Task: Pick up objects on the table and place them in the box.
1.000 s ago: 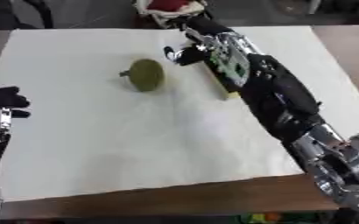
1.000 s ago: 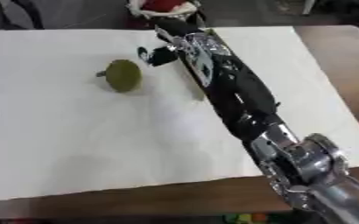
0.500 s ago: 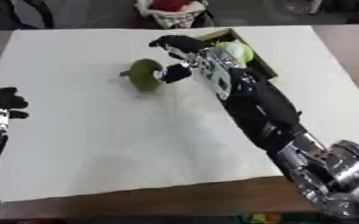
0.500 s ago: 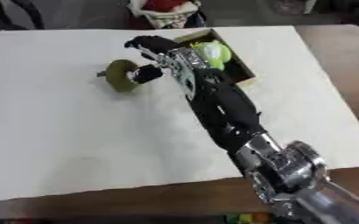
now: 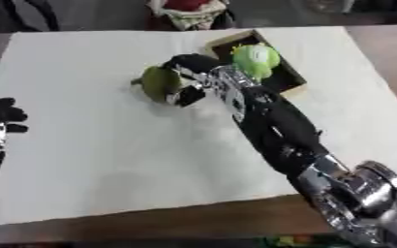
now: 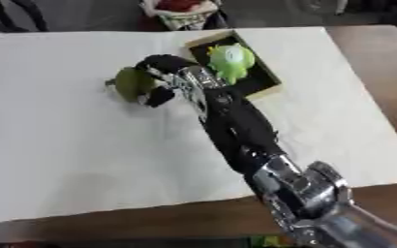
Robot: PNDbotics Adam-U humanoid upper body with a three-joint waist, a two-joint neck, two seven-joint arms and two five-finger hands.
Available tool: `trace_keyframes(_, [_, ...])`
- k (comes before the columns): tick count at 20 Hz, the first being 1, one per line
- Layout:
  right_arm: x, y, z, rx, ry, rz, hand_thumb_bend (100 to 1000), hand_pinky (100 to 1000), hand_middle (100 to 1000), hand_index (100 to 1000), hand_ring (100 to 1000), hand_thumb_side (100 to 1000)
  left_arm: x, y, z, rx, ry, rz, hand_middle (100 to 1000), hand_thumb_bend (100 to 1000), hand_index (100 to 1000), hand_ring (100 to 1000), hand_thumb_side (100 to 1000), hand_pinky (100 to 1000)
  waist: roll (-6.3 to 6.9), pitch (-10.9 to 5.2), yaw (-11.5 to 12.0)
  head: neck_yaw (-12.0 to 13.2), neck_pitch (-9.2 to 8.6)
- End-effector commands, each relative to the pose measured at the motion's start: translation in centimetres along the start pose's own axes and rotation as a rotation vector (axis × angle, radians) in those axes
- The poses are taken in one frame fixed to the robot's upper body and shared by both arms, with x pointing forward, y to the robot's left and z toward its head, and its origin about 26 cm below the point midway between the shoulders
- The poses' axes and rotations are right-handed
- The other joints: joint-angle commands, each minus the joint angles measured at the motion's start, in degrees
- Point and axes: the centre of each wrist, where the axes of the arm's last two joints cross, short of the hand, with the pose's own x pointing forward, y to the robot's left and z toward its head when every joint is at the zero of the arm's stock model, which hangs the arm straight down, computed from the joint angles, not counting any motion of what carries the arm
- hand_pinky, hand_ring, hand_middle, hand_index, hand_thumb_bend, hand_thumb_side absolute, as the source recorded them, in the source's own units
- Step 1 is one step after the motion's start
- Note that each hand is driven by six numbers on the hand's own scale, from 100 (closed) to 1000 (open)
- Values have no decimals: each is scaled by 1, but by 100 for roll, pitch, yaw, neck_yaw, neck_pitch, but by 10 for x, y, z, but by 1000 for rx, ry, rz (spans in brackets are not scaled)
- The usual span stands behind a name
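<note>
Fruit betw. right hand fingers & thumb.

A lab-like test bench: white-covered wooden table, clutter behind.

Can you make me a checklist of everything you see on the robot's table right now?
Surface: table covered by a white sheet.
Job's things: dull green round object on the sheet; bright green toy already in the box.
Clutter: nothing seen.
Hands: right hand at the dull green object, fingers curving over it; left hand idle at the left edge.
Cables: nothing seen.
Surroundings: a red and white bundle beyond the far edge.
</note>
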Motion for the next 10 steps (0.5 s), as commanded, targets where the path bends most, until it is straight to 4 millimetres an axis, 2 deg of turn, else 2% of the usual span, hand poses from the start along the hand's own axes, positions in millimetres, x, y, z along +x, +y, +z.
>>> trace_keyframes(1, [6, -9, -2, -75, -8, 29, 100, 774, 609, 805, 802, 165, 8, 0, -5, -7, -36, 1, 564, 100, 723, 636, 678, 601, 32, -62, 28, -37, 27])
trace_keyframes(2, [7, -8, -2, -103, -5, 32, 100, 763, 559, 752, 785, 100, 8, -1, -5, -8, -36, 1, 564, 100, 723, 636, 679, 601, 31, -58, 39, -44, 27])
trace_keyframes(6, [7, -12, -2, -241, 2, 31, 100, 718, 463, 473, 727, 100, 8, 0, -6, -7, -38, 2, 564, 100, 723, 635, 679, 601, 23, -55, 54, -57, 27])
trace_keyframes(10, [3, -22, 0, -371, 11, -4, 100, 702, 434, 377, 701, 100, 9, 0, -6, -6, -41, 2, 564, 100, 723, 635, 679, 601, 13, -50, 37, -50, 27])
